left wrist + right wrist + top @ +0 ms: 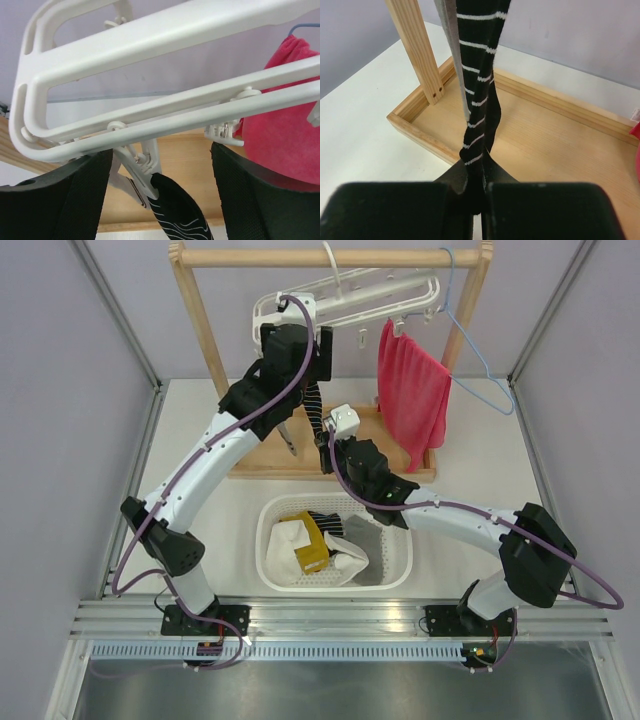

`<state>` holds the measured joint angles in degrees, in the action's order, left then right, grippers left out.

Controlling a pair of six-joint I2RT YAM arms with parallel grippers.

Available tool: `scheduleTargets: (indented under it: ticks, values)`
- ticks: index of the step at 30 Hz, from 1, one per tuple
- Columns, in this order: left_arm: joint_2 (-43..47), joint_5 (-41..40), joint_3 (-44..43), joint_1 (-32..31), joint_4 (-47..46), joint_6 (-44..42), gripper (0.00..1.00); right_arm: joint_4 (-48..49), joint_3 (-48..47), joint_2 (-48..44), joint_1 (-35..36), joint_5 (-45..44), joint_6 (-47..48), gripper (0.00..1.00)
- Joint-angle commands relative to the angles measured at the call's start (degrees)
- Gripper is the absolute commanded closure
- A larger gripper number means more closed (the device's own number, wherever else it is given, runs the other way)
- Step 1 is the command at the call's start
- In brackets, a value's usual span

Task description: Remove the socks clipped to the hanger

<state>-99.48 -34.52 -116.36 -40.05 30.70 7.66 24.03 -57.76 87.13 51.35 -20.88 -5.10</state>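
Black striped sock (pixel 479 75) hangs straight down from the hanger (pixel 165 30), pinched at its top by one clip (pixel 137 172). Its lower end is clamped in the right gripper (pixel 479 192), fingers pressed together on the fabric. Likely reason: that hold keeps the sock taut and steady, and it stays in hand once the clip lets go.

Left gripper (pixel 160 197) is up at the hanger, fingers apart, one on each side of that clip and the sock top and not touching either. My guess is that it is lined up to squeeze the clip open.

Grey sock (pixel 452 50) hangs just behind the striped one. Its clip is not in view, so I cannot tell how it is held.

Top view: the hanger hooks over the top bar of the wooden rack (pixel 205 330) and tilts, left end lower. The rack's tray sits below the socks. Red towel (pixel 410 400) hangs at the hanger's right end, and a blue wire hanger (pixel 480 360) hangs beyond it — neither is part of the job.

Basket (pixel 405 550) sits between the arm bases with loose socks (pixel 312 545) in it — white, yellow, striped. It looks like the drop spot. Task seems partly done, with at least two socks on the hanger.
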Motion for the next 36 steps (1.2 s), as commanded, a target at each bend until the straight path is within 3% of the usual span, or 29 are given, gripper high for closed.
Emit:
scheduleTargets:
  ticks: [1,8,16,19,22,28,29,30,31,32,34,36]
  values:
    - [-0.1,-4.1,-2.6,0.2,-2.0,-3.7,0.19,1.9,0.6,-0.1,0.8,0.3,0.8,0.99]
    - [-1.0,-3.2,-2.4,2.3,-2.5,-3.4,0.44,2.2,1.1,-1.0,1.6,0.3,1.3,0.99]
    - [-1.2,-2.3,-2.3,3.0,-2.7,-2.8,0.61,2.2,1.1,-0.6,2.3,0.6,1.9,0.99]
    - [-1.2,-2.0,-2.2,3.0,-2.8,-2.9,0.73,2.2,1.1,-0.4,2.6,0.5,1.8,0.99]
    - [-1.2,-2.0,-2.2,3.0,-2.9,-3.0,0.95,2.2,0.9,0.0,2.9,0.2,1.9,0.99]
    - [-0.9,-1.4,-1.8,3.0,-3.0,-3.9,0.98,2.2,1.3,-0.2,3.1,-0.2,1.9,0.99]
    - [-0.8,-1.5,-1.7,3.0,-3.0,-4.1,0.89,2.2,1.5,-0.5,3.1,-0.5,1.9,0.99]
    - [-0.6,-1.6,-1.6,3.0,-3.1,-4.3,0.73,2.2,1.7,-0.7,3.3,-0.6,1.8,0.99]
    - [-0.5,-1.7,-1.2,3.1,-3.3,-4.3,0.52,2.2,2.1,-0.9,3.3,-0.6,1.8,0.99]
    - [-0.4,-1.7,-1.0,3.1,-3.3,-4.3,0.2,2.3,2.3,-1.3,3.3,-0.8,1.6,0.99]
    - [-0.1,-1.8,-0.6,3.1,-3.4,-4.3,0.02,2.2,2.2,-1.5,3.3,-0.8,1.6,0.99]
    - [0.2,-1.6,-0.5,3.1,-3.3,-3.8,0.0,2.2,2.2,-1.9,3.6,-1.1,1.7,0.99]
